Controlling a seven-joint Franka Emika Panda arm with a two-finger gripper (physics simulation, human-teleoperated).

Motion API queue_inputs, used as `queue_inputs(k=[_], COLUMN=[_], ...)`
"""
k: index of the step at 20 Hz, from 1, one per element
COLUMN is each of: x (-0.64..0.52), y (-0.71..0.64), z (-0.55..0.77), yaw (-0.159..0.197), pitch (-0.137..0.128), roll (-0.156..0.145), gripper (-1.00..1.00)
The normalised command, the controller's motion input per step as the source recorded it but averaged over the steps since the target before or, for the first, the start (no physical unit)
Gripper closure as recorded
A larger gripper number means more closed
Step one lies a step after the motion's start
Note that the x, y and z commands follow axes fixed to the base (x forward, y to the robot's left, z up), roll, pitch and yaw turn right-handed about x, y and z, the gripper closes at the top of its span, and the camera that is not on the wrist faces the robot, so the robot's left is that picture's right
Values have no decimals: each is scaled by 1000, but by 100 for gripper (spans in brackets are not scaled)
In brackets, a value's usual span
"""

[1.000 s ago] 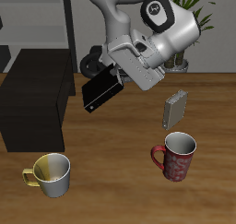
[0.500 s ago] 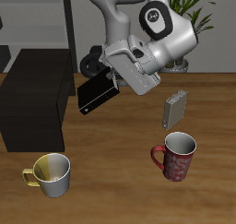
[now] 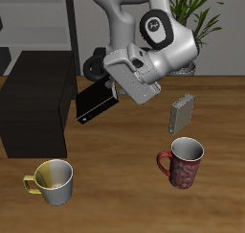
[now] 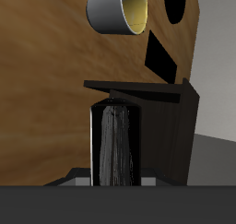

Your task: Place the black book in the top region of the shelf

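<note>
The black book (image 3: pixel 97 104) is a thin, flat, plain black slab, held in the air and tilted so that its end toward the shelf hangs lower than the end under the arm; it hangs above the wooden table (image 3: pixel 124 170), close beside the upper edge of the shelf (image 3: pixel 36 107), whether touching it or just clear of it the exterior view does not settle; in the wrist view the book (image 4: pixel 117 145) appears edge-on as a dark upright sliver with a grey streaked face; the gripper (image 3: pixel 103 83) is pinching the black book at its upper end, the fingers closed on it, though the fingertips themselves are mostly hidden against the dark cover; the white arm reaches down from the back of the table, its wrist bent toward the shelf, the hand body angled above the book; on the table nearer the front edge stand a yellow mug (image 3: pixel 53 181) and a red mug (image 3: pixel 184 162), well apart from each other; a small grey book (image 3: pixel 182 113) stands upright just behind the red mug; the yellow mug (image 4: pixel 120 8) shows also in the wrist view, over the wood.
</note>
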Motion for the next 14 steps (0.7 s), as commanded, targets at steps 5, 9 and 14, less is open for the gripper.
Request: queue_inputs(k=[5,9,14], x=[-11,10,27], y=[-125,-183,-214], z=[-50,-36,-39], yaw=[-6,6,-5], pitch=[17,-11,6], roll=[-23,-34,-26], gripper=[100,100,100])
